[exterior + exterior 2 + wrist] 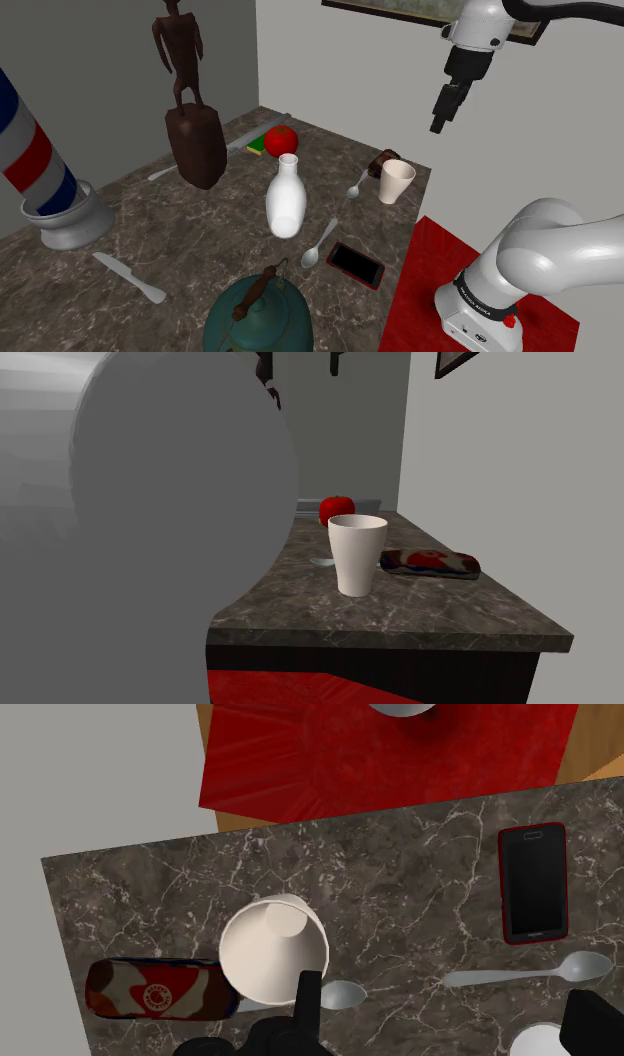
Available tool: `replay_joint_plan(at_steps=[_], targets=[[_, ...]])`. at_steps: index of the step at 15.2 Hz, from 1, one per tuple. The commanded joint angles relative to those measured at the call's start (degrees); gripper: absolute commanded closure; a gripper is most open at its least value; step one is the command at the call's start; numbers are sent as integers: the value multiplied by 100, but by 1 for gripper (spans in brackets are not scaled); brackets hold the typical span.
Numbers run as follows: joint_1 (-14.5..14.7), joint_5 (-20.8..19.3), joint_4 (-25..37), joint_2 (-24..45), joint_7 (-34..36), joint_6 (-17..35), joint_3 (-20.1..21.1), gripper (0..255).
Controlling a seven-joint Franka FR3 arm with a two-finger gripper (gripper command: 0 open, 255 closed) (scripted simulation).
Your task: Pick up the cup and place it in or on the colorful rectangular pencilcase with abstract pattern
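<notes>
Though crowded, dark veined desk (200,235) set in a corner of grey walls (100,50). Near its edge by the red stand (440,250): plain off-white tapered cup (396,182), upright, just beside red-blue-white patterned pencilcase (160,989). High above, fingers (310,999) parted, clasping nothing.

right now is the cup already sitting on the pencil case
No, the cup stands upright on the dark countertop, with the pencil case lying beside it.
</notes>
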Motion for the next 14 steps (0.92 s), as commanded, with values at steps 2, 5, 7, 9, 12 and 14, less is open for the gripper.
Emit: replay_joint_plan(at_steps=[2, 5, 7, 9, 12, 14], targets=[[4, -42, -223, -40, -13, 223, 19, 0], [11, -170, -853, -104, -44, 909, 72, 0], [12, -261, -1240, -96, -55, 1383, 102, 0], [7, -358, -1599, -43, -58, 1874, 128, 0], [-15, -520, -2079, 131, -44, 2648, 164, 0], [-45, -643, -2357, 317, -19, 3192, 187, 0]])
